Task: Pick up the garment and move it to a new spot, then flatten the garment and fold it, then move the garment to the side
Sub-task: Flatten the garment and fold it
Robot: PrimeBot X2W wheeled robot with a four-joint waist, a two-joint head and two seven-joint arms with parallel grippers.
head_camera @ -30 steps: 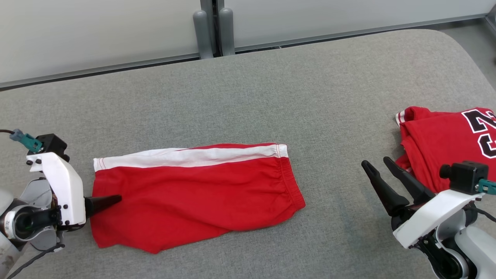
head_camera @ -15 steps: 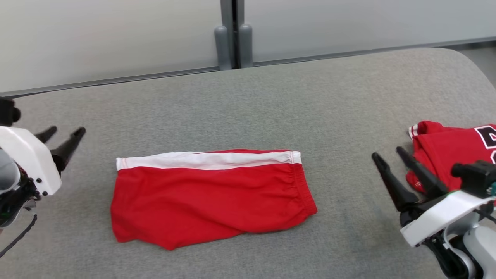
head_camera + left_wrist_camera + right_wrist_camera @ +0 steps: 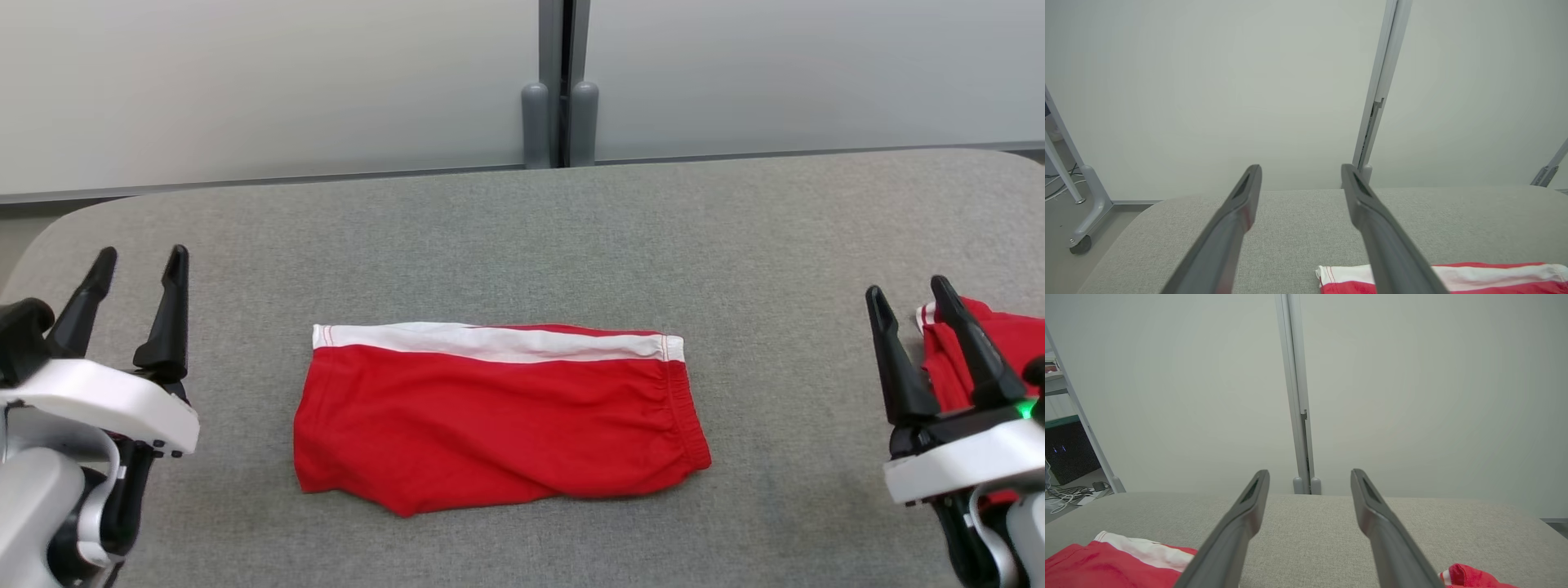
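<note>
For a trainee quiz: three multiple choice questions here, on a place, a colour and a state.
1. Where on the grey padded table do the folded red cloth shorts lie? A middle. B left edge. C far right corner.
2. Colour of their far band? A black. B white. C blue.
3. The left gripper is: A shut on shorts. B open, empty. C shut, empty.
Key: A, between left gripper and right gripper; B, white strip shows; B, jaws apart, nothing between.
</note>
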